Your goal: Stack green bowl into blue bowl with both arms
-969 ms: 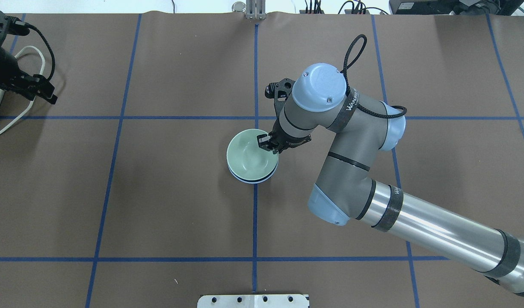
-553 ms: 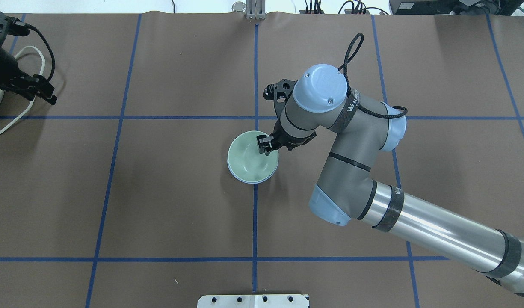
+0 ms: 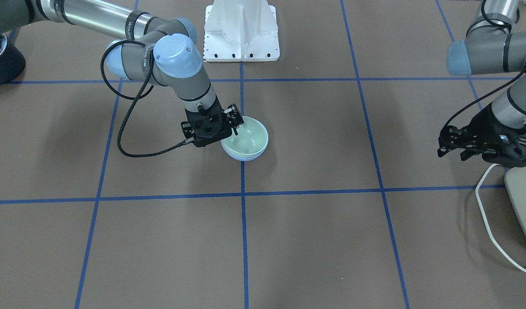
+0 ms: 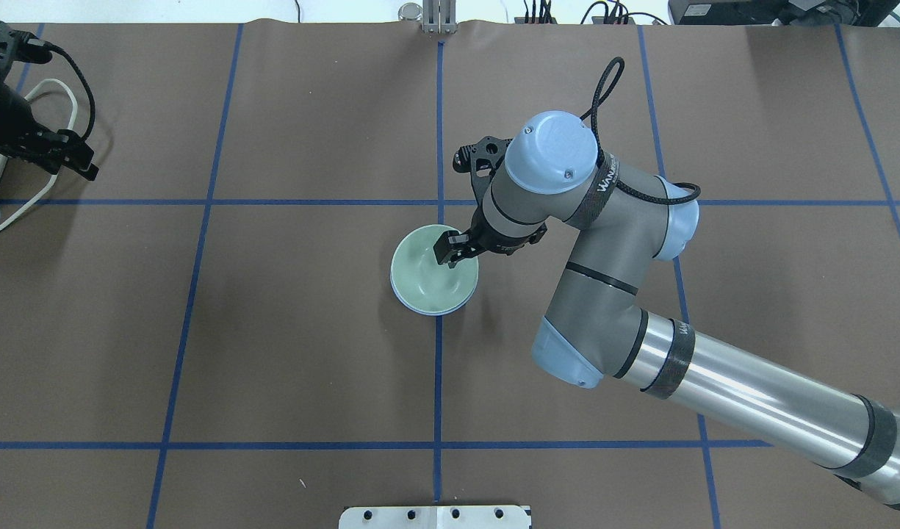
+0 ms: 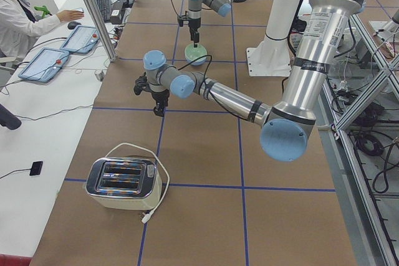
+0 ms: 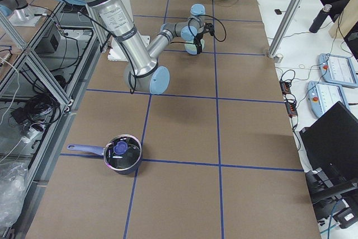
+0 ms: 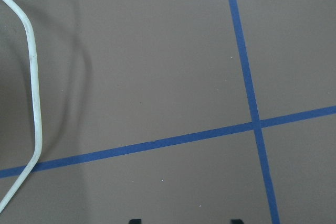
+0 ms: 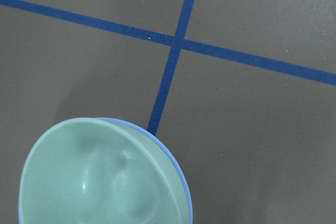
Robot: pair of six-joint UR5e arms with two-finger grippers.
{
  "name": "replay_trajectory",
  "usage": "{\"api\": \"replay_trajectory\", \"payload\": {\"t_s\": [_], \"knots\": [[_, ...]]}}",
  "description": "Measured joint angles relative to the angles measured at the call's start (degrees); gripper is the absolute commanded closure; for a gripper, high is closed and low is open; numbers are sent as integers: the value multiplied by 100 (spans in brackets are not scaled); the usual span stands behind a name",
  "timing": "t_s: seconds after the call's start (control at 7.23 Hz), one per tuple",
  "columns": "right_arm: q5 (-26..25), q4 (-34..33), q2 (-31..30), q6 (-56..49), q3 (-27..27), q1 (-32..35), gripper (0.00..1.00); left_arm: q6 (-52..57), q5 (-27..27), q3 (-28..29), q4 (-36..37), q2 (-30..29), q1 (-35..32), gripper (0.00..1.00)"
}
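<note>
The green bowl [image 4: 424, 278] sits nested inside the blue bowl [image 4: 420, 309] at the table's middle, on a blue tape line. Only the blue bowl's thin rim shows around it, as in the front view [image 3: 244, 158] and the right wrist view [image 8: 182, 184]. My right gripper [image 4: 457, 248] stands over the green bowl's [image 3: 250, 138] right rim, open, with one finger inside the bowl and no grip on it. My left gripper [image 4: 78, 163] is open and empty at the far left edge, away from the bowls.
A toaster [image 5: 121, 182] with a white cord [image 3: 490, 223] stands by my left gripper at the table's left end. A dark pot [image 6: 122, 154] sits at the right end. The white pedestal [image 3: 241, 30] is in front of the bowls. An operator [image 5: 19, 10] sits beside the table.
My right gripper lowered the green bowl fully into the blue bowl, then opened, with its inner finger moving toward the bowl's middle. The left arm has barely moved.
</note>
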Motion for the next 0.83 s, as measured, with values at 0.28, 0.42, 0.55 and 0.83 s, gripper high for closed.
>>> {"api": "replay_trajectory", "payload": {"t_s": [0.28, 0.42, 0.55, 0.83], "knots": [[2, 31, -25, -1, 46, 8, 0, 6, 0, 6, -4, 0, 1, 29], [8, 167, -75, 0, 164, 53, 0, 8, 0, 6, -4, 0, 1, 28], [13, 524, -214, 0, 306, 127, 0, 9, 0, 12, -4, 0, 1, 28], [-6, 1524, -617, 18, 423, 249, 0, 9, 0, 47, -6, -12, 1, 20]]}}
